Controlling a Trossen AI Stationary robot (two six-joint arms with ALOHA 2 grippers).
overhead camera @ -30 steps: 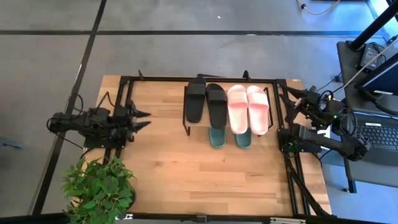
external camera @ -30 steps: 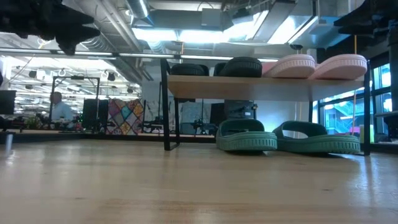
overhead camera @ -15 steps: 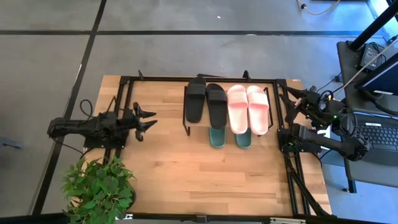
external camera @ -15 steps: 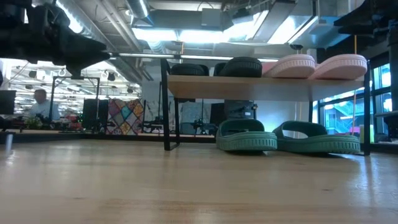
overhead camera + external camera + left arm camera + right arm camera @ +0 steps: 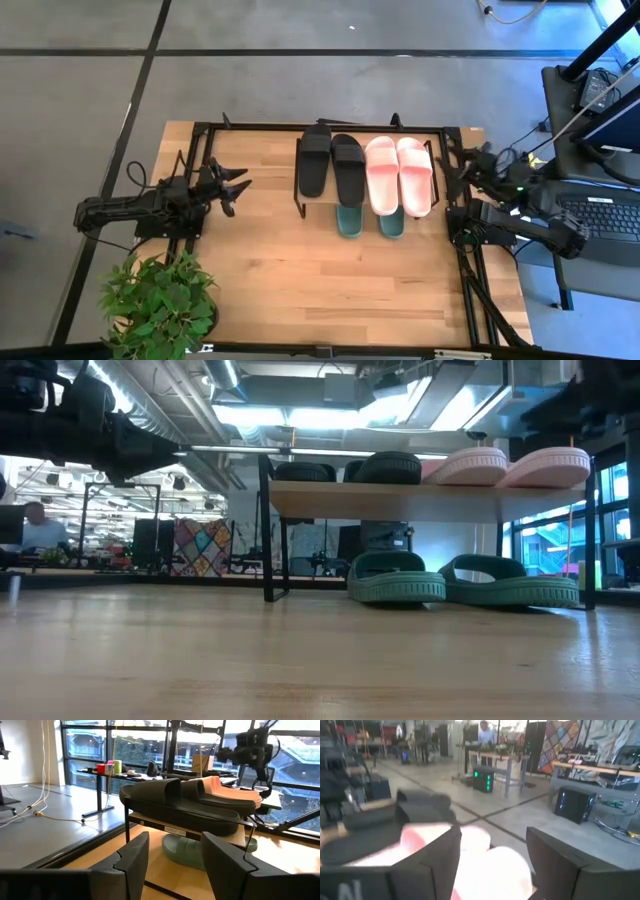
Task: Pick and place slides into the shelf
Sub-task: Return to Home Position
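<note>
The shelf [image 5: 300, 170] stands at the middle of the table's far side. A black pair of slides [image 5: 332, 165] and a pink pair [image 5: 399, 175] lie side by side on its top board [image 5: 400, 502]. A green pair [image 5: 450, 582] rests on its soles on the table under the board. My left gripper [image 5: 238, 188] hovers open to the left of the shelf, its fingers pointing level at it [image 5: 175, 845]. My right gripper [image 5: 458, 162] hovers open just right of the shelf, level with the pink slides [image 5: 492, 840]. Neither holds anything.
A potted plant [image 5: 160, 300] stands at the table's near left corner. Black frame rails [image 5: 470, 280] run along the table's sides. A desk with a keyboard [image 5: 610, 215] stands to the right. Bare wood [image 5: 330, 280] lies in front of the shelf. A person [image 5: 35, 525] sits far behind.
My left gripper has sunk and swung a little toward the table's far edge, so that it now points at the shelf; its fingers stay as wide apart. My right gripper has dipped slightly and shifted toward the shelf. The slides have not moved.
</note>
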